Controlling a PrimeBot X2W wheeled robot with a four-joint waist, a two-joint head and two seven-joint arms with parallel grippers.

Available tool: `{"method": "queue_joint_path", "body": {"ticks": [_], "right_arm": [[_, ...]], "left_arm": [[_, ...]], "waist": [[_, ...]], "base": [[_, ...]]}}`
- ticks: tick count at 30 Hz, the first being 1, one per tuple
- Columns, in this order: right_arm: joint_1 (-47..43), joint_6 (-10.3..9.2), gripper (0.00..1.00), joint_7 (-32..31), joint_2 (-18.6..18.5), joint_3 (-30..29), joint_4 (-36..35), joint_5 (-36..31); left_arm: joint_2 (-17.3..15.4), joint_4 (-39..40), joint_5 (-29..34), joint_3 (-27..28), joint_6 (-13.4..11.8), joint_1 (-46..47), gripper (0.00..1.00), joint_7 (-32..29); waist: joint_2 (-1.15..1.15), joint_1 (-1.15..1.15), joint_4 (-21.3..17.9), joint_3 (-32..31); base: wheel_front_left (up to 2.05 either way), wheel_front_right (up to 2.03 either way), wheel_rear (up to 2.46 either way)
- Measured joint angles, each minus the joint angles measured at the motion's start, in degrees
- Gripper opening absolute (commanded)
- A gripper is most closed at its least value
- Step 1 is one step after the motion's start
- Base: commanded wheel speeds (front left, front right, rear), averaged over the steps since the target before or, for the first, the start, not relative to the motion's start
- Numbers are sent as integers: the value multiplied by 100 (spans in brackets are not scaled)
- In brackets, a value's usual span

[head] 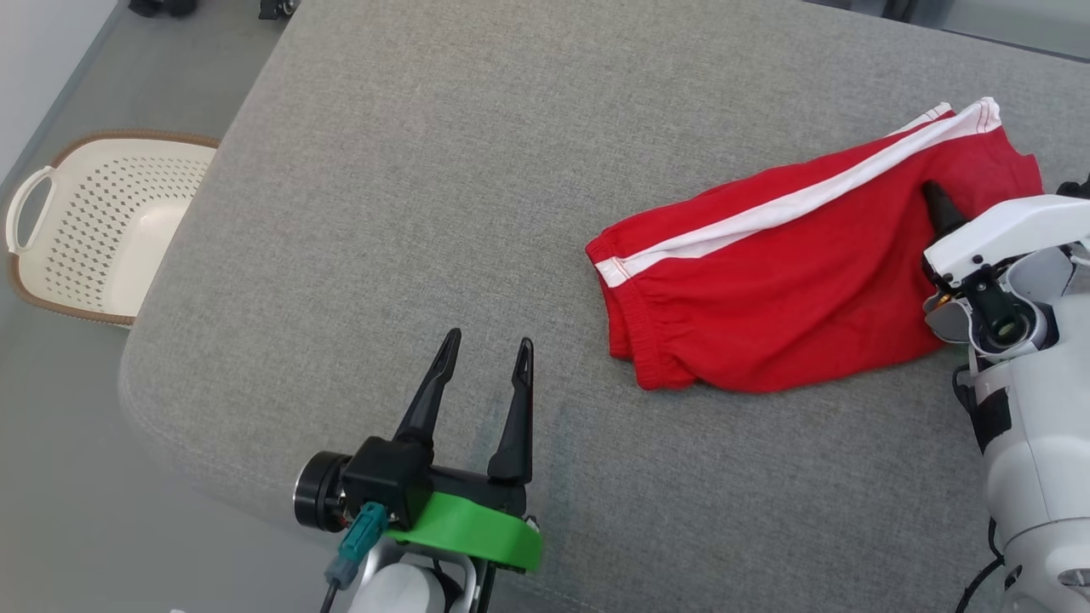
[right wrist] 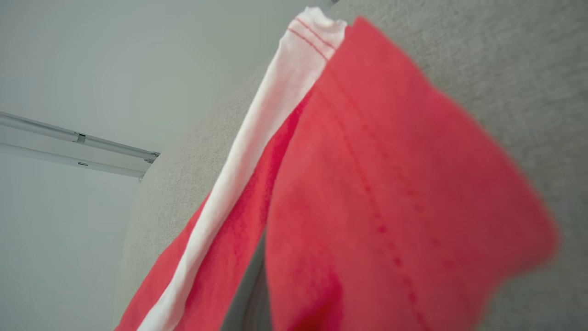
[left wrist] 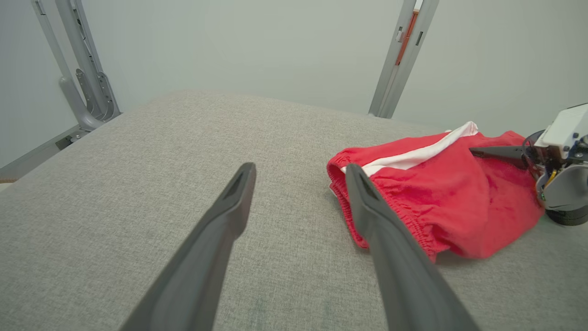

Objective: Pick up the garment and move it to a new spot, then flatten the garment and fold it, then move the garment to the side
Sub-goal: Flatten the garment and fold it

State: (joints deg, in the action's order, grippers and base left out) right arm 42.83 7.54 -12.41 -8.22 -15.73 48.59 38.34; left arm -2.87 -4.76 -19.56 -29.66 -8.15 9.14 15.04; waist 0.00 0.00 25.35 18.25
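While the left claw [head: 488, 339] hangs nearest the robot with its two dark fingers spread wide over the bare grey cushion [head: 477, 187], the red shorts [head: 792, 281] lie bunched farther out on the cushion's right side, waistband toward the middle and a white stripe [head: 809, 200] along their far edge. The right claw [head: 934, 197] is closed on a fold of the shorts near the leg hem. Off the cushion's left edge, a white perforated basket [head: 111, 221] sits on the floor.
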Motion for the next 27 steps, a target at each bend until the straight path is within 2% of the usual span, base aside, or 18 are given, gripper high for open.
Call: {"method": "queue_joint_path", "body": {"ticks": [6,15,21,27], "right_arm": [[-219,0,0,301,11,163,-254,-11],[-1024,-2,0,948,23,208,-820,-171],[-1653,-2,0,1282,271,-174,-1160,-493],[-2207,-3,0,1336,495,-403,-1605,-892]], "left_arm": [[1,-82,25,57,44,29,100,0],[1,-185,189,303,164,-2,100,0],[4,-252,257,445,257,-97,100,0],[5,-314,356,610,364,-201,100,0]], "waist": [[0,0,-155,-108],[0,0,-537,-400],[0,0,-906,-643],[0,0,-1283,-876]], "base": [[0,0,0],[0,0,0],[0,0,0],[0,0,0]]}}
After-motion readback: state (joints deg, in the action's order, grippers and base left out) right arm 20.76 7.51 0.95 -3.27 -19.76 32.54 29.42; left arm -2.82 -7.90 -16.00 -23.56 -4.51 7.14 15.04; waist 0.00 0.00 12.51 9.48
